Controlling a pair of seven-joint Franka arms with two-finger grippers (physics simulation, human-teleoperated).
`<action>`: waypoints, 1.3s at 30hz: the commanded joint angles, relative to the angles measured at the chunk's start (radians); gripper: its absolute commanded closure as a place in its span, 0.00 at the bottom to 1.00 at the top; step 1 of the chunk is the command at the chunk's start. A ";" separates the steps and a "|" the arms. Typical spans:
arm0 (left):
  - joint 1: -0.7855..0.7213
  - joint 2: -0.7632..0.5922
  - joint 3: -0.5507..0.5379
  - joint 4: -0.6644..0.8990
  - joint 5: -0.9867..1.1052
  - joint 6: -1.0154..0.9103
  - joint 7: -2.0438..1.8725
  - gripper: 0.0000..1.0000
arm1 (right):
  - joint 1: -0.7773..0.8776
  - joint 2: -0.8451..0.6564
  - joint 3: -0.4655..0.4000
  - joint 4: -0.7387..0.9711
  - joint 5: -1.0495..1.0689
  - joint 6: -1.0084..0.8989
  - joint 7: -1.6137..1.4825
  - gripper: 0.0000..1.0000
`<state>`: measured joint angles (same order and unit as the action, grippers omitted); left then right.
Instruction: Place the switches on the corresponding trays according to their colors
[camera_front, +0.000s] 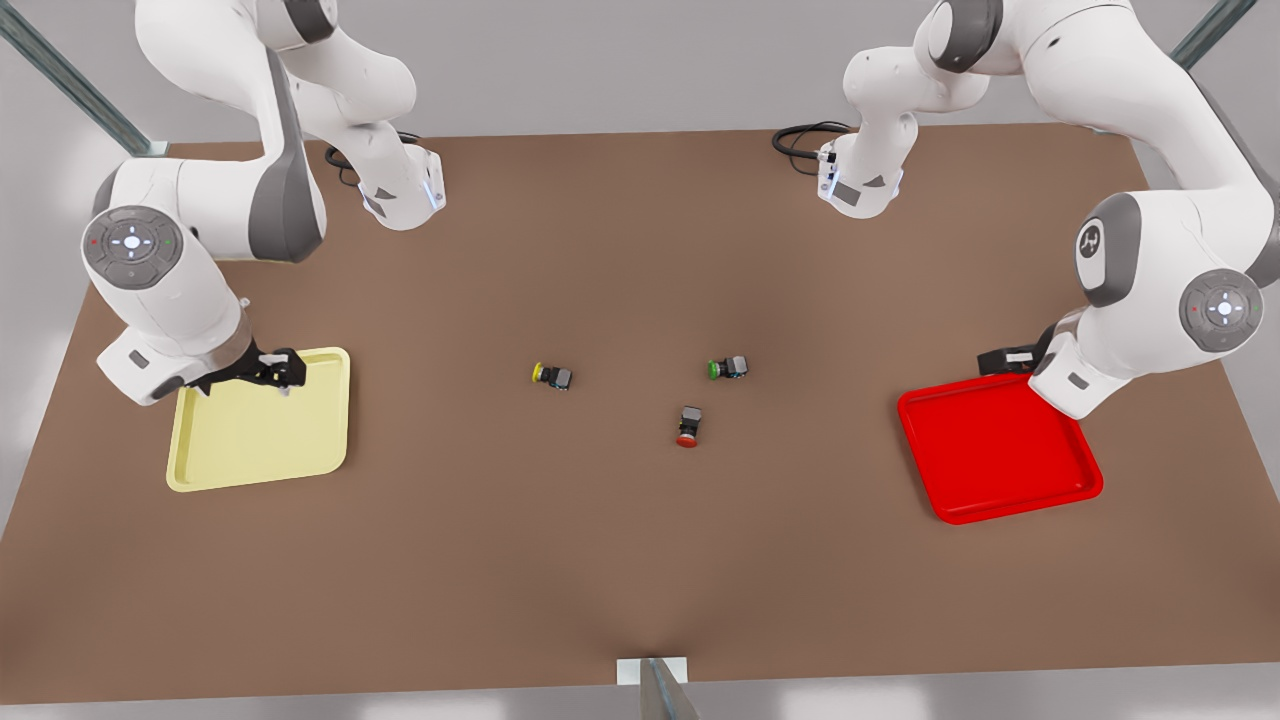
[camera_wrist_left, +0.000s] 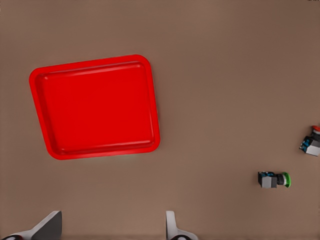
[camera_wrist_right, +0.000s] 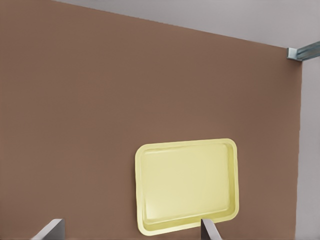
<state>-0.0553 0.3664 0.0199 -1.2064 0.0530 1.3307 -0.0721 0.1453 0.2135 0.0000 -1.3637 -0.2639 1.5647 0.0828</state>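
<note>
The yellow-capped switch (camera_front: 551, 375) and the red-capped switch (camera_front: 688, 427) lie on their sides near the middle of the brown table. The pale yellow tray (camera_front: 258, 430) sits at the front view's left and holds nothing. My right gripper (camera_front: 285, 370) hovers open over its far edge, and the right wrist view shows that tray (camera_wrist_right: 187, 185) beyond its fingers (camera_wrist_right: 210, 230). The bright red tray (camera_front: 1000, 450) lies bare at the front view's right, with my left gripper (camera_front: 1005, 360) open above its far edge. The left wrist view shows the red tray (camera_wrist_left: 95, 107) and the red-capped switch (camera_wrist_left: 312, 143).
A green-capped switch (camera_front: 728, 368) lies just behind the red-capped one and appears in the left wrist view too (camera_wrist_left: 274, 179). Black cables (camera_front: 800, 135) coil at the table's far edge by the arm bases. A metal post (camera_front: 655, 690) rises at the front edge.
</note>
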 joint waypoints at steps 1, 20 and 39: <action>-0.001 0.002 0.000 0.002 0.002 -0.002 -0.002 0.00 | 0.000 0.000 0.000 0.000 0.000 0.000 0.000 0.00; -0.279 0.178 -0.067 0.030 -0.004 0.208 -0.253 0.00 | 0.431 0.172 0.055 -0.397 0.230 0.522 -0.693 0.00; -0.581 0.514 -0.055 0.134 -0.008 0.562 -0.607 0.00 | 0.461 0.205 0.086 -0.715 0.236 0.904 -0.811 0.00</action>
<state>-0.6418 0.8999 -0.0353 -1.0712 0.0428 1.8997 -0.6795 0.6059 0.4187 0.0859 -2.0800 -0.0264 2.4673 -0.7286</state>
